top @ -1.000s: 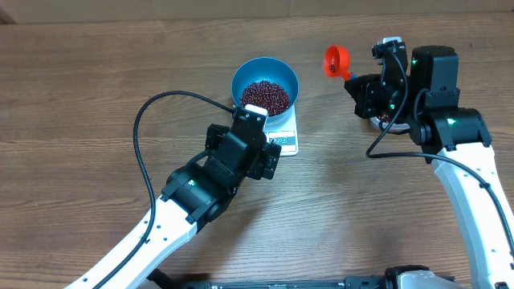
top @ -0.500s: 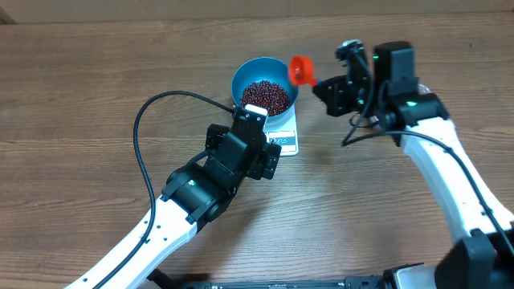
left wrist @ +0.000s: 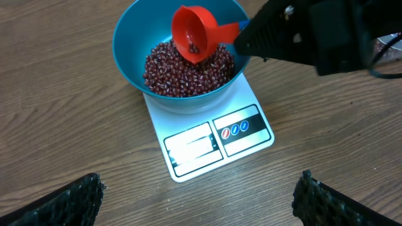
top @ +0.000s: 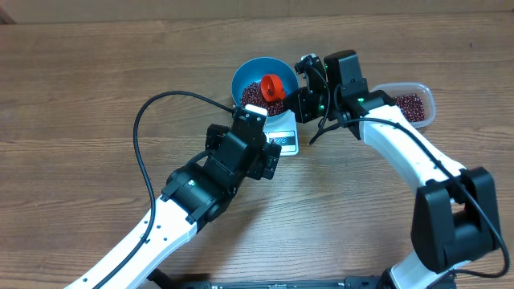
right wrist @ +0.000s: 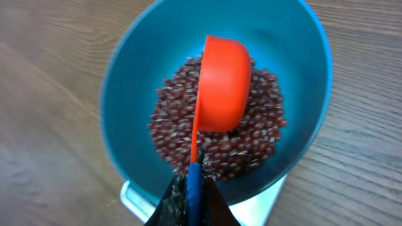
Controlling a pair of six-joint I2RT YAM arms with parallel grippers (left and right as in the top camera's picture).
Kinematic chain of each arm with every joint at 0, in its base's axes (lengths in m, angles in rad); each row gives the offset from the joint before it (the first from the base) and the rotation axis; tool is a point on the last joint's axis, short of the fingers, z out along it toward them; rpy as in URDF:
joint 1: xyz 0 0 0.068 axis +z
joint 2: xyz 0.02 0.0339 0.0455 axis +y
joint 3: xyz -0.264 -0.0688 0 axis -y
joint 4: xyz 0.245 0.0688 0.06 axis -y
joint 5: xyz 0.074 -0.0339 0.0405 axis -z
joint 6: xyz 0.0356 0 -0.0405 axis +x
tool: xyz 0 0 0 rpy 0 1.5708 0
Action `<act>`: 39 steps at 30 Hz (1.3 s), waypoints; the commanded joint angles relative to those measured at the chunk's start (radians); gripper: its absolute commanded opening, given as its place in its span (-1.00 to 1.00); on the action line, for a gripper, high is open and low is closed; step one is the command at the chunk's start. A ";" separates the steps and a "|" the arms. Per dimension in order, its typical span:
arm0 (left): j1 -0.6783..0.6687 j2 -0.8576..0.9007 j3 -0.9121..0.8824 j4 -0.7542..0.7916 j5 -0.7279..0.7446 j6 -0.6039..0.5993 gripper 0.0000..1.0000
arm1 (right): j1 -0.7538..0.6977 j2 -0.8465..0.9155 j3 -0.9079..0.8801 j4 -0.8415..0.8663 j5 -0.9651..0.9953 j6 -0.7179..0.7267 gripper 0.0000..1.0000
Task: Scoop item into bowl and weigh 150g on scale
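Note:
The blue bowl (top: 245,75) (left wrist: 129,56) (right wrist: 125,75) stands on the white scale (top: 287,143) (left wrist: 213,141) (right wrist: 132,194) and holds a heap of dark red-brown beans (top: 255,94) (left wrist: 169,72) (right wrist: 264,138). An orange-red scoop (top: 271,86) (left wrist: 195,41) (right wrist: 223,81) hangs tipped over the beans inside the bowl, its blue handle pinched in my shut right gripper (top: 301,98) (right wrist: 193,188). My left gripper (top: 259,136) (left wrist: 198,201) stands wide open above the table just in front of the scale, nothing between its fingers (left wrist: 69,201).
A clear plastic tub (top: 424,95) with more beans (top: 405,106) sits at the right, behind my right arm. A black cable (top: 144,120) loops over the table left of the scale.
My right gripper has carried the scoop leftward from between the tub and the bowl to over the bowl and tipped it. The tub is now uncovered. The left arm has not moved.

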 commanded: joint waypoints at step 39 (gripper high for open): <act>-0.001 0.010 -0.007 0.002 -0.014 -0.014 0.99 | -0.027 -0.044 0.024 0.003 -0.151 -0.063 -0.93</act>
